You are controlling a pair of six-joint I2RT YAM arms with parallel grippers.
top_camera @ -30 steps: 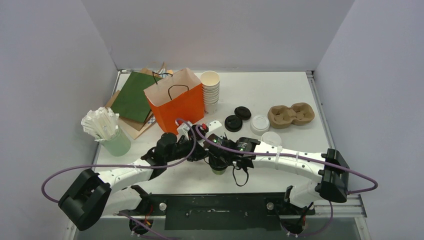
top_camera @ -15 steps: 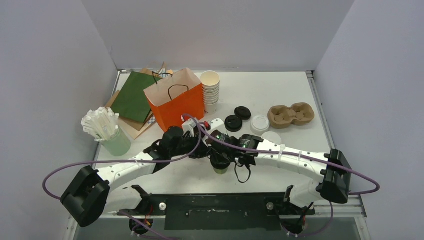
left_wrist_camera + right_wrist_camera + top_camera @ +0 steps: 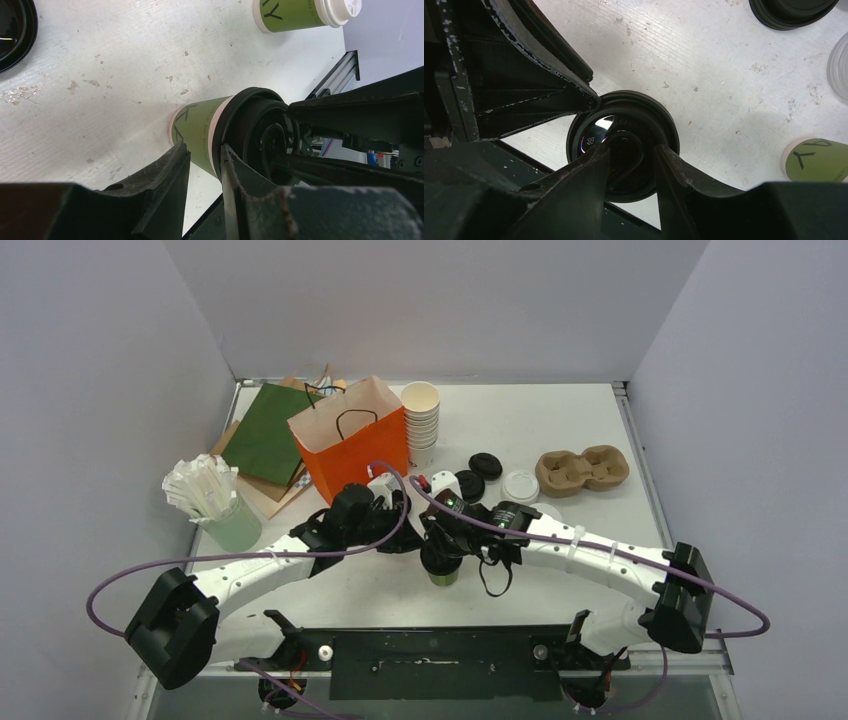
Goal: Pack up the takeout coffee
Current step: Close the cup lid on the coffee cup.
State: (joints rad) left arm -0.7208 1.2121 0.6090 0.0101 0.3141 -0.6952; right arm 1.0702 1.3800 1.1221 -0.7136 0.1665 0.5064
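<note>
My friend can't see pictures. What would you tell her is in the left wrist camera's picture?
The left hand's fingertips are at the olive-green side of a black-lidded coffee cup standing on a white table, while the other arm's dark fingers press on its lid. A second green cup with a white lid stands farther off.

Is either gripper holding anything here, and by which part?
The left gripper holds nothing; its fingertips only rest against the black-lidded cup, near the lid's rim. The right gripper sits on the lid; a grip cannot be told.
</note>
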